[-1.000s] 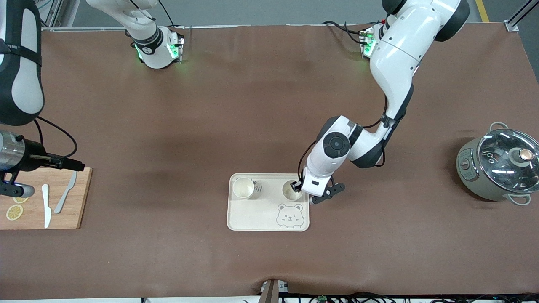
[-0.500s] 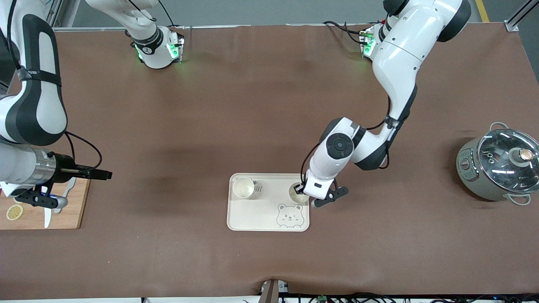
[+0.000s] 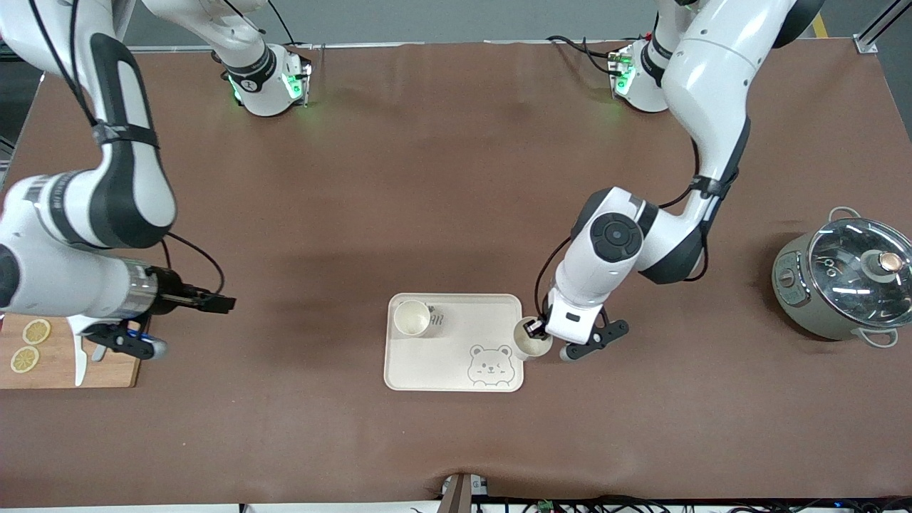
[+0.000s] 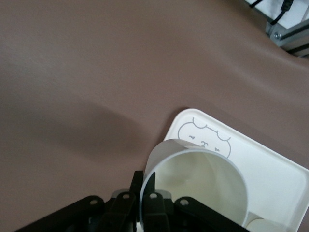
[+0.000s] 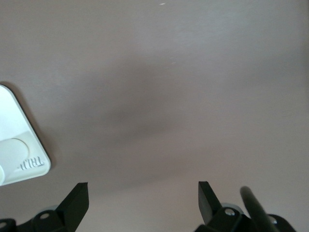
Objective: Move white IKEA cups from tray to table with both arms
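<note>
Front view: left gripper (image 3: 536, 329) is clamped on the wall of one cup (image 3: 531, 344), holding it upright over the tray (image 3: 456, 377) edge toward the left arm's end, half over the table (image 3: 456, 178). The other cup (image 3: 412, 318) stands on the tray's corner toward the right arm's end, farthest from the camera. Right gripper (image 3: 222, 304) hangs over bare table between the cutting board (image 3: 43, 370) and the tray, well apart from that cup. Key relation: the tray cup lies straight ahead of the right gripper toward the tray, and the right arm is the nearer free one, so I'd judge that cup is its pick.

Left wrist view: fingers (image 4: 149, 186) pinch the cup's (image 4: 193, 179) rim wall, one inside, one outside. Cup axis is upright. Tray (image 4: 270, 164) corner with the bear drawing sits just below it.

Right wrist view: right gripper (image 5: 142, 198) jaws spread wide, nothing between them. Only bare table under it; tray (image 5: 19, 145) corner and the cup (image 5: 12, 152) at the frame edge.
</note>
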`<action>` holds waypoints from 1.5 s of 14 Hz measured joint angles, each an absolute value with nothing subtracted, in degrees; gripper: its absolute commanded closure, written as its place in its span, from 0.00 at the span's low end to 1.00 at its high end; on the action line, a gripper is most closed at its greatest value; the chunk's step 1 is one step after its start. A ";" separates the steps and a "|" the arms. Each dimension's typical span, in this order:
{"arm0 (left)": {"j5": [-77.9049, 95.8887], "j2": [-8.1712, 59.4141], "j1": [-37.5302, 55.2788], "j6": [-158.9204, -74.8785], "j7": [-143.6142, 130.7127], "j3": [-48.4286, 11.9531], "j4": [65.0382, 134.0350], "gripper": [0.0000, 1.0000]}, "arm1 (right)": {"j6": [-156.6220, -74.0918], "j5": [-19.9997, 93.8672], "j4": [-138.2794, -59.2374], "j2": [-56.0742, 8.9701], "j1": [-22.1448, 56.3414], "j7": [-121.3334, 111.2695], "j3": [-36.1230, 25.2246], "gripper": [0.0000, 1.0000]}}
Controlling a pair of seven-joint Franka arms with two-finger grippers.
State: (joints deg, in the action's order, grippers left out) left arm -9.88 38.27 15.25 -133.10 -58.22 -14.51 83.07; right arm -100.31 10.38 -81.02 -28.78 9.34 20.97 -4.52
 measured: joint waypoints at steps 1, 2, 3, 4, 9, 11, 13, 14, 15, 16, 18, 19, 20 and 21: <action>-9.88 37.31 14.69 -131.50 -57.65 -14.49 83.08 1.00 | -102.15 10.73 -81.44 -29.34 10.89 23.90 -4.46 0.00; -9.89 36.52 14.00 -129.86 -56.76 -14.47 83.08 1.00 | -103.97 11.07 -81.96 -29.84 12.45 26.51 -4.40 0.00; -9.90 35.81 13.21 -128.18 -55.42 -14.45 83.08 1.00 | -105.55 11.22 -82.34 -30.46 14.06 28.22 -4.35 0.00; -9.91 35.25 12.21 -126.78 -53.86 -14.41 83.08 1.00 | -107.38 11.55 -82.53 -31.26 15.64 29.22 -4.33 0.00; -9.92 34.44 7.39 -120.69 -47.19 -14.29 83.46 1.00 | -115.26 21.15 -82.64 -35.76 20.75 31.55 -4.37 0.00; -9.92 34.44 5.59 -120.06 -45.94 -14.27 84.07 1.00 | -119.36 21.41 -82.61 -37.50 23.02 33.79 -4.33 0.00; -9.93 34.44 4.11 -119.95 -45.68 -14.26 84.92 1.00 | -122.79 21.41 -82.57 -39.15 25.56 35.07 -4.34 0.00; -9.93 34.44 3.50 -119.91 -45.52 -14.26 85.46 1.00 | -124.55 21.41 -82.48 -39.85 26.57 35.40 -4.36 0.02; -9.93 34.45 2.95 -119.89 -45.28 -14.27 86.08 1.00 | -126.13 21.41 -82.37 -40.42 27.34 35.45 -4.37 0.06; -9.93 34.45 2.39 -119.87 -45.14 -14.26 86.70 1.00 | -127.17 21.41 -82.23 -40.89 27.94 35.52 -4.38 0.06; -9.93 34.47 1.52 -119.84 -45.03 -14.26 88.10 1.00 | -127.85 21.41 -82.19 -41.48 28.57 35.84 -4.40 0.10; -9.93 34.47 1.32 -119.84 -45.02 -14.26 88.89 1.00 | -127.95 21.41 -82.16 -41.66 28.77 36.43 -4.41 0.17; -9.93 34.48 1.23 -119.87 -45.03 -14.27 89.63 1.00 | -128.29 21.39 -82.14 -41.86 29.01 37.06 -4.41 0.32; -9.93 34.48 1.08 -120.03 -45.03 -14.28 90.30 1.00 | -128.84 21.36 -82.13 -42.13 29.30 37.54 -4.41 0.46</action>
State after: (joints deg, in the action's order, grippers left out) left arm -9.93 34.48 1.08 -120.03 -45.03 -14.28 90.30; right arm -128.84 21.36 -82.13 -42.13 29.30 37.54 -4.41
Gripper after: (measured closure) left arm 0.965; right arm 0.145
